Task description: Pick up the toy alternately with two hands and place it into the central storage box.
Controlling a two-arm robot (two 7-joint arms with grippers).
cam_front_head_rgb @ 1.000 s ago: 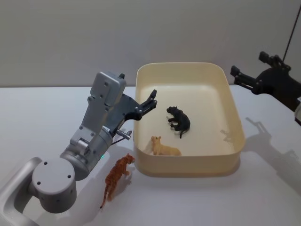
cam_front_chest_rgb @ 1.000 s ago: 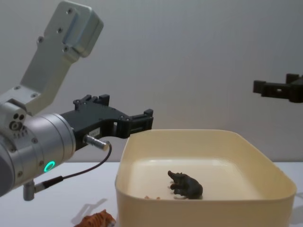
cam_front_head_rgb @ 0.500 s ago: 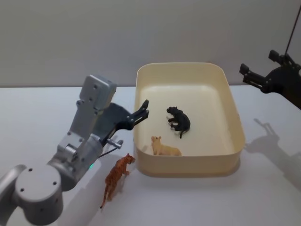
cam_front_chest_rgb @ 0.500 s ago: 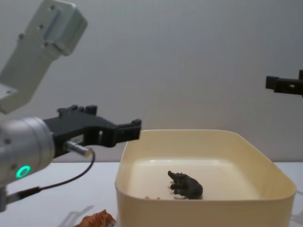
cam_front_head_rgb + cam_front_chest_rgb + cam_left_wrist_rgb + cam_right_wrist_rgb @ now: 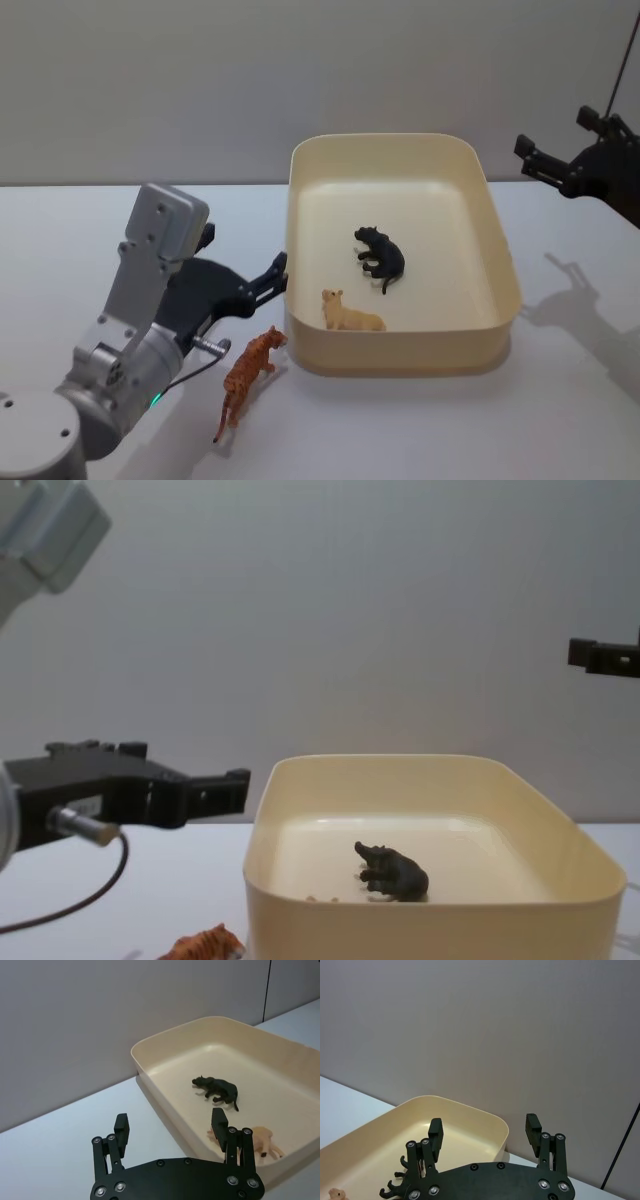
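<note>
my left gripper (image 5: pixel 170 1125) has pulled back off the box (image 5: pixel 400 356) rim and sunk lower, fingers spread, holding nothing. the tiger (image 5: pixel 245 381) lies just below it on the table (image 5: pixel 80 215), touching the box's outer wall, so it looks like my next pick. the black toy (image 5: pixel 380 256) and tan toy (image 5: pixel 350 315) are already inside. my right gripper (image 5: pixel 484 1132) hangs open and empty, well off to the right.

I am looking over all the views, and I am not finding any words, numbers, labels or signs that I can read (not even one letter).
</note>
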